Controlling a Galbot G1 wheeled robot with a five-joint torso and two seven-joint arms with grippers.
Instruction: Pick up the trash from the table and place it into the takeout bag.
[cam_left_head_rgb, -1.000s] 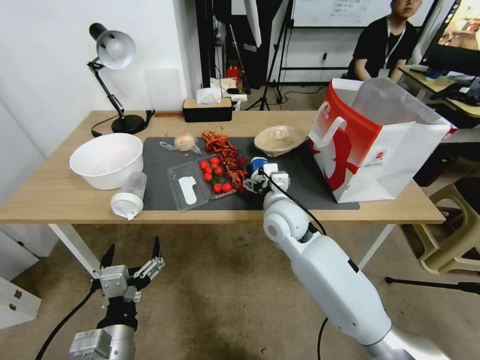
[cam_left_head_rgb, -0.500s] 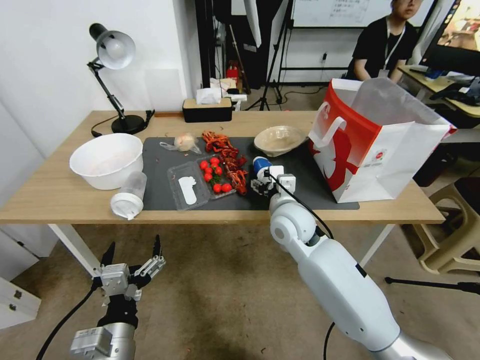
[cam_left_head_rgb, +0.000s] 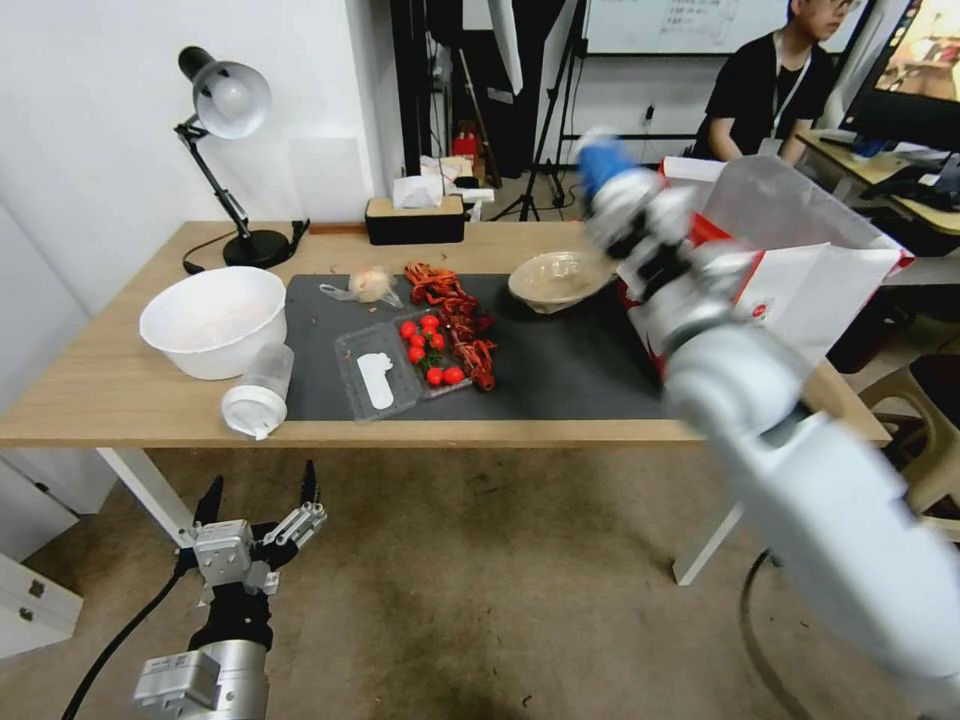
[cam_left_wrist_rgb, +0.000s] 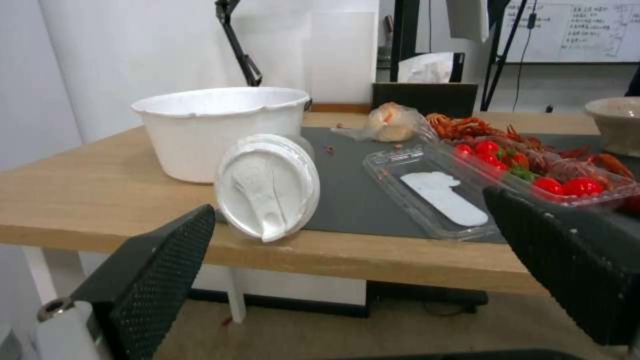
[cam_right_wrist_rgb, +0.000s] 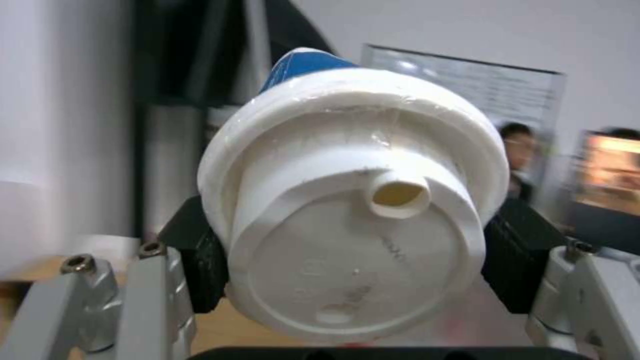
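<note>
Right wrist view: blue-and-white cup (cam_right_wrist_rgb: 353, 200) pinched in the right gripper (cam_right_wrist_rgb: 353, 260), dark pads on both sides of its white lid. Lid with its drink hole faces the wrist camera, so the cup's long axis runs straight out from the gripper and the blue base points away.

Head view: same cup (cam_left_head_rgb: 604, 160) is up in the air, blue end topmost, above the table (cam_left_head_rgb: 110, 385) and just beside the near rim of the takeout bag (cam_left_head_rgb: 800, 290), not inside it. Heavy motion blur on the right gripper (cam_left_head_rgb: 625, 205) and arm.

Head view gives the layout: beige shallow bowl (cam_left_head_rgb: 556, 280) on the dark mat (cam_left_head_rgb: 560, 370) beside the bag; small clear food bag (cam_left_head_rgb: 366, 285) at the mat's far edge; clear white-lidded cup (cam_left_head_rgb: 257, 392) on its side on bare wood next to the white bowl (cam_left_head_rgb: 213, 320).

Left wrist view adds that the lidded cup (cam_left_wrist_rgb: 267, 186) lies with its lid toward the table's front edge, and the open clear tray (cam_left_wrist_rgb: 507, 185) holds cherry tomatoes.

Left gripper (cam_left_head_rgb: 255, 510) is low in front of the table, over the floor, fingers spread, holding nothing.

Room: desk lamp (cam_left_head_rgb: 225, 150) and tissue box (cam_left_head_rgb: 414, 215) at the table's far edge, white wall on the left.
</note>
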